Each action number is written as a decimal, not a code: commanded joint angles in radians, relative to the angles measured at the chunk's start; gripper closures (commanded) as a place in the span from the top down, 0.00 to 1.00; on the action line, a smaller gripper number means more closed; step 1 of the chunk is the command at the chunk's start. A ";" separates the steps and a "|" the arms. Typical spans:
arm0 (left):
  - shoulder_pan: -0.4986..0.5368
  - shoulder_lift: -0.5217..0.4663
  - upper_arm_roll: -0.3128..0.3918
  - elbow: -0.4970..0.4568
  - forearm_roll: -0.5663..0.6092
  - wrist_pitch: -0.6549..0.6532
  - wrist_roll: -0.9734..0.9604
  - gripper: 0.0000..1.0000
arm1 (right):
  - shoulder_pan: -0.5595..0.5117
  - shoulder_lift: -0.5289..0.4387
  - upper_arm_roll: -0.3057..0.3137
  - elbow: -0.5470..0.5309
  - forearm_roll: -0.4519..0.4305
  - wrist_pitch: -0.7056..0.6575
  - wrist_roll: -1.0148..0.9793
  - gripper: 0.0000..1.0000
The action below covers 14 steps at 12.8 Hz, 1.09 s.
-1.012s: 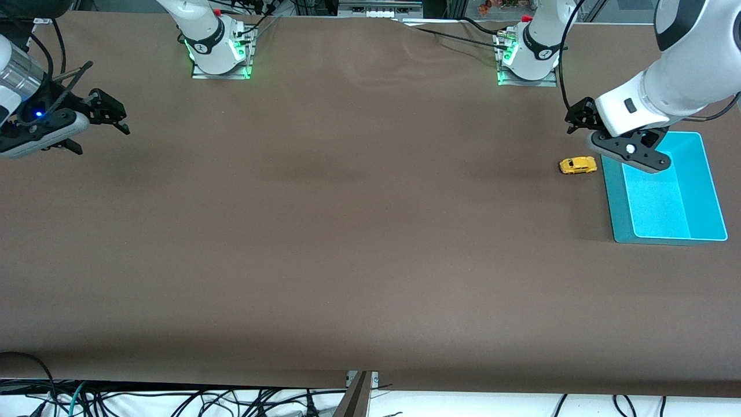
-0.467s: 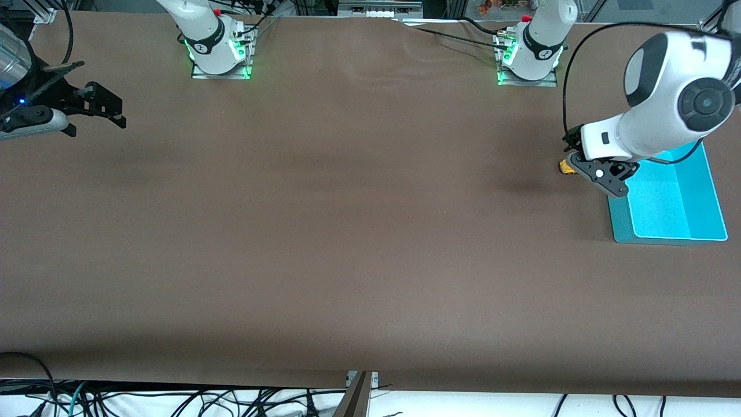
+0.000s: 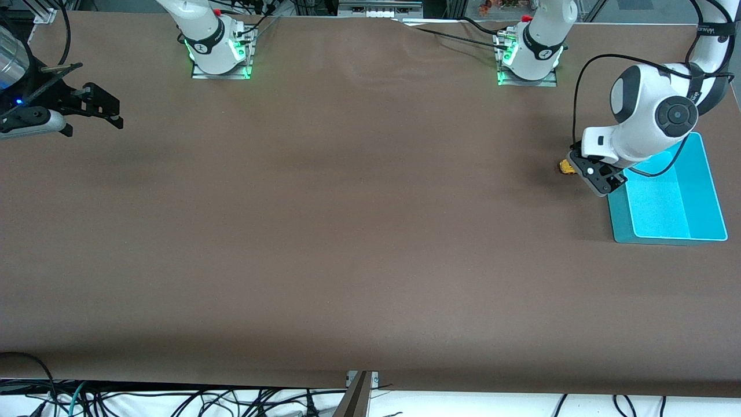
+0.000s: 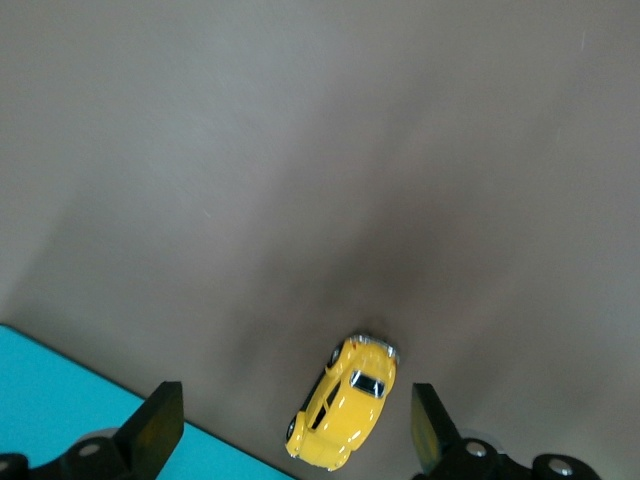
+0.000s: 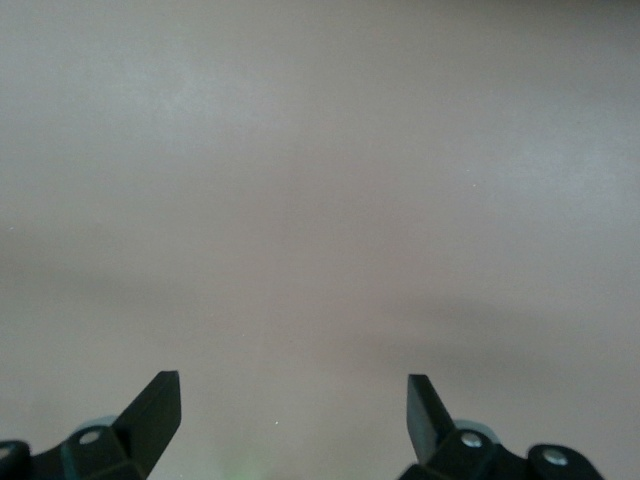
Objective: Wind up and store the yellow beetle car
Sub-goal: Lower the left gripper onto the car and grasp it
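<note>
Left gripper (image 4: 290, 440), jaws spread wide, hangs directly over the yellow beetle car (image 4: 343, 416) beside the blue bin (image 3: 671, 200), straddling its long axis.

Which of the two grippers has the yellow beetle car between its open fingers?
The left gripper, low over the yellow beetle car beside the turquoise bin. The right gripper waits over bare table.

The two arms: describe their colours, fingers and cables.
Both are glossy white with black joint caps. The left gripper and right gripper are black, with dark wedge-shaped fingers. A black cable loops along the left arm. Green lights glow at the bases; a blue light shines near the right wrist.
</note>
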<state>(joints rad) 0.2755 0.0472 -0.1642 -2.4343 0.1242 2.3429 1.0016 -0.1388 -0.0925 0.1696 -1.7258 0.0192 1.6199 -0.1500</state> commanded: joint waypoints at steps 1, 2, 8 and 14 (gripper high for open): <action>0.054 0.034 -0.011 -0.052 0.017 0.053 0.092 1.00 | 0.015 0.016 -0.005 0.043 -0.033 -0.025 0.020 1.00; 0.060 0.048 -0.011 -0.060 0.046 0.081 0.115 1.00 | 0.012 0.016 -0.007 0.046 -0.031 -0.025 0.020 1.00; 0.125 0.109 -0.011 -0.155 0.106 0.255 0.137 1.00 | 0.005 0.040 -0.012 0.101 -0.033 -0.035 0.010 1.00; 0.157 0.140 -0.014 -0.157 0.173 0.302 0.140 0.27 | 0.007 0.046 -0.010 0.112 -0.027 -0.046 0.032 1.00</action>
<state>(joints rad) 0.4182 0.1868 -0.1649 -2.5891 0.2742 2.6313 1.1279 -0.1379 -0.0592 0.1616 -1.6467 -0.0052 1.6047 -0.1455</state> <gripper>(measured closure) 0.339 0.000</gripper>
